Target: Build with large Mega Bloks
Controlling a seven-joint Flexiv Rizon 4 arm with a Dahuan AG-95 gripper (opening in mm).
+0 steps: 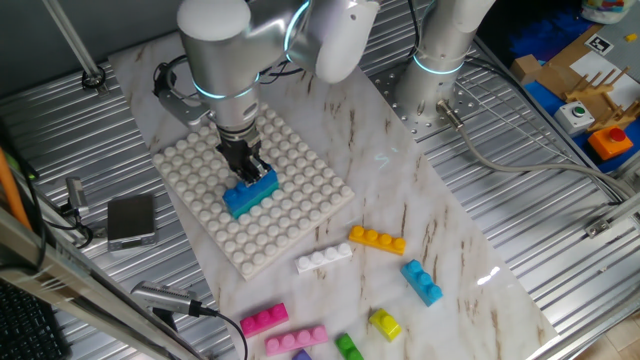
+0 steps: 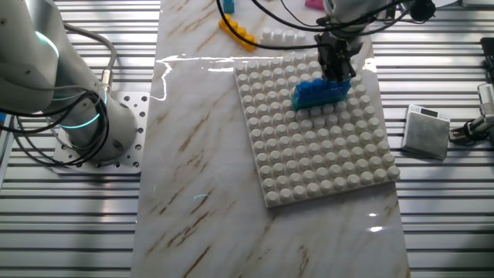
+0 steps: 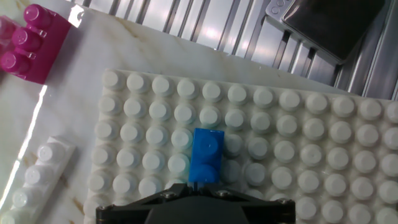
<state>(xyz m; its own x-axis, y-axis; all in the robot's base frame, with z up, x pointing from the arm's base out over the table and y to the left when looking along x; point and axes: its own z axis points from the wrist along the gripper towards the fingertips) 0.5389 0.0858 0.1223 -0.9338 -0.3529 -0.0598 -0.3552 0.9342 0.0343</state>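
A white studded baseplate [image 1: 300, 210] [image 2: 324, 154] [image 3: 298, 143] lies on the marble board. A blue Mega Blok [image 1: 248, 196] [image 2: 318, 94] [image 3: 206, 155] sits on a teal one on its studs, and my gripper [image 1: 248, 168] [image 2: 337, 66] [image 3: 198, 185] stands upright over it, shut at the blue brick's far right end. Loose bricks lie in front of the plate: orange [image 1: 377, 240] [image 2: 236, 31], white [image 1: 324, 258] [image 2: 282, 35] [image 3: 37, 177], light blue [image 1: 422, 281], pink [image 1: 263, 319] [image 3: 34, 43], yellow [image 1: 384, 323] and green [image 1: 348, 347].
A grey metal box [image 1: 131, 220] [image 2: 427, 131] [image 3: 329, 25] with cables lies on the slatted table beside the plate. The arm's base [image 1: 440, 60] [image 2: 85, 116] stands at the board's far side. Cardboard boxes [image 1: 580, 70] sit at the far right.
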